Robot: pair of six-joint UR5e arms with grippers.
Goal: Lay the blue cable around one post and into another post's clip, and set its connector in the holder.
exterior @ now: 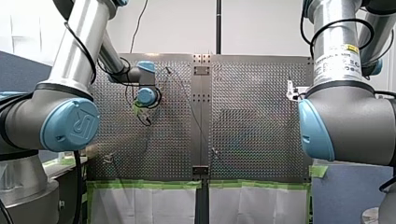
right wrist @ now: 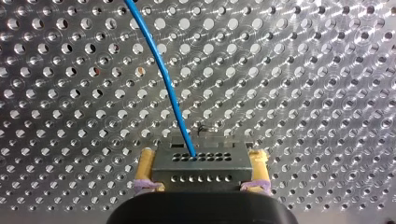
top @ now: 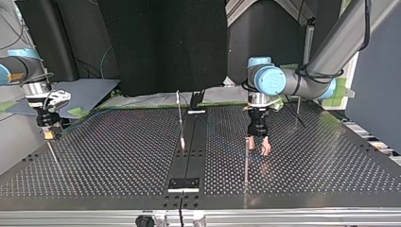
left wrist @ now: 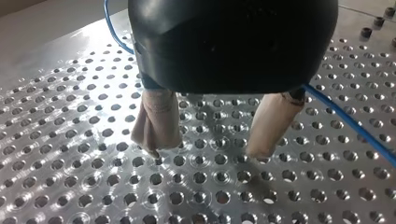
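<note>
The blue cable runs out of a dark grey connector, and my right gripper is shut on that connector with its yellow pads, just above the perforated plate. At the top view's left this gripper hangs near the table's edge. My left gripper stands open, beige fingers down close to the plate, nothing between them. The cable passes beside one finger. In the top view my left gripper is right beside a thin post.
A second thin post stands near the middle rail, and a third behind my left gripper. A black holder block sits on the rail near the table's edge. Green tape lines the plate's edge.
</note>
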